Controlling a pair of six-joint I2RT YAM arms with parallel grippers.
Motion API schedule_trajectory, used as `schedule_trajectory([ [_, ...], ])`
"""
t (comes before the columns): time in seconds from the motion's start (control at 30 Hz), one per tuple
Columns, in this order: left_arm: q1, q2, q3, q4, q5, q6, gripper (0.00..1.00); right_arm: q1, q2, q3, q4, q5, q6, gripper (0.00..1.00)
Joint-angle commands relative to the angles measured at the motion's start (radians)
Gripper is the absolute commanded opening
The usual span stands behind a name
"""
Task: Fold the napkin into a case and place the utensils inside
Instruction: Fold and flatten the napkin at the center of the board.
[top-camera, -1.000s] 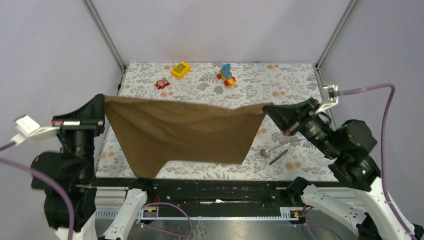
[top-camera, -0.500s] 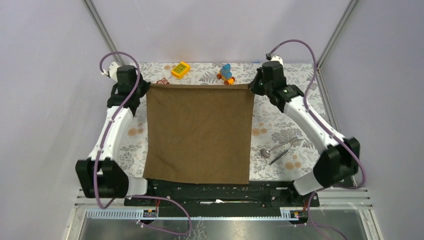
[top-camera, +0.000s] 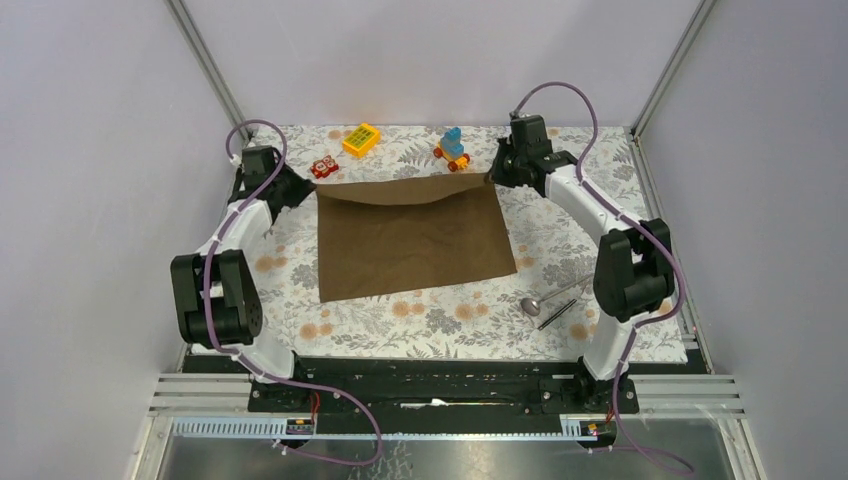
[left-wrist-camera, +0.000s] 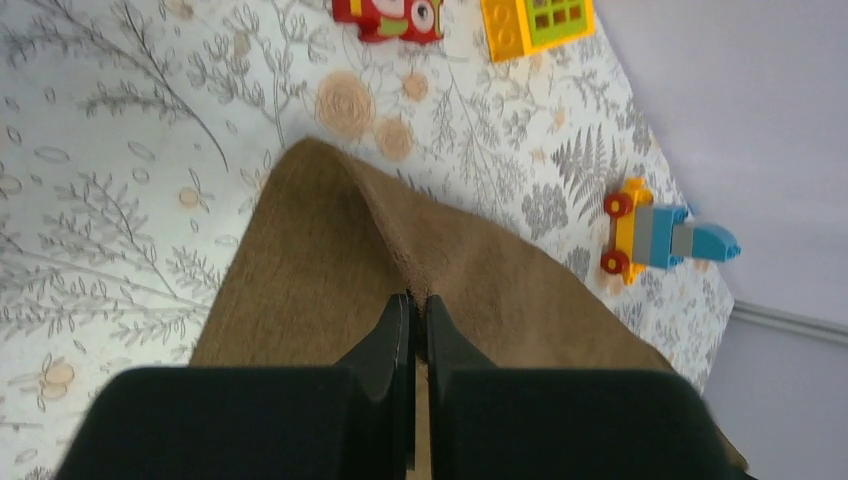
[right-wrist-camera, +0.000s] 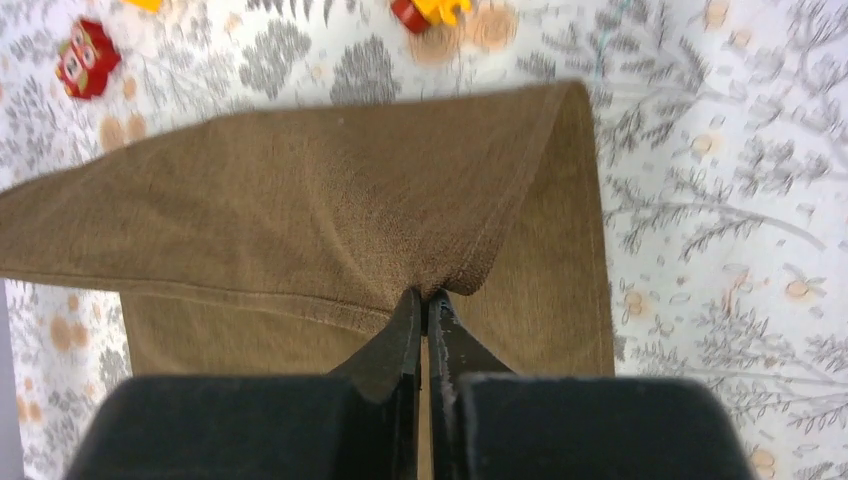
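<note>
Plain pale lilac walls (top-camera: 430, 50) are closing in the flower-patterned table (top-camera: 420, 320) on three sides. Two slanted metal posts (top-camera: 207, 65) are rising from the table's far corners, and soft, even light is falling across it.

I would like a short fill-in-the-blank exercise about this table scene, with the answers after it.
The left gripper and the right gripper each pinch a ____ corner of the plain dark-brown cloth napkin.
Both grippers are ____, not open.
The small silver metal spoon lies to the ____ of the napkin.
The thin dark straight stick lies right beside the ____.
Answers: far; shut; right; spoon.
</note>
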Motion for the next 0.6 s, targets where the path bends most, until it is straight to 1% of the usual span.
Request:
schedule_trajectory([
  [0.0, 0.005, -0.104, -0.081, -0.014, 0.084, -0.009, 0.0, -0.001, -0.092, -0.115, -0.008, -0.089, -0.01, 0.0],
  [0.1, 0.006, -0.22, -0.24, -0.011, 0.132, -0.028, 0.0, -0.001, -0.177, -0.245, -0.002, -0.117, 0.002, 0.0],
  [0.2, 0.004, -0.345, -0.384, -0.038, 0.185, -0.036, 0.0, -0.001, -0.238, -0.348, -0.005, -0.103, 0.002, 0.0],
  [0.3, 0.004, -0.424, -0.457, -0.107, 0.221, 0.018, 0.0, -0.001, -0.28, -0.424, -0.018, -0.093, 0.004, 0.0],
  [0.4, 0.004, -0.473, -0.492, -0.205, 0.218, 0.067, 0.0, -0.001, -0.315, -0.5, -0.016, -0.119, 0.009, 0.0],
  [0.57, 0.005, -0.564, -0.559, -0.269, 0.186, 0.072, 0.0, -0.001, -0.357, -0.575, -0.008, -0.105, -0.001, 0.0],
])
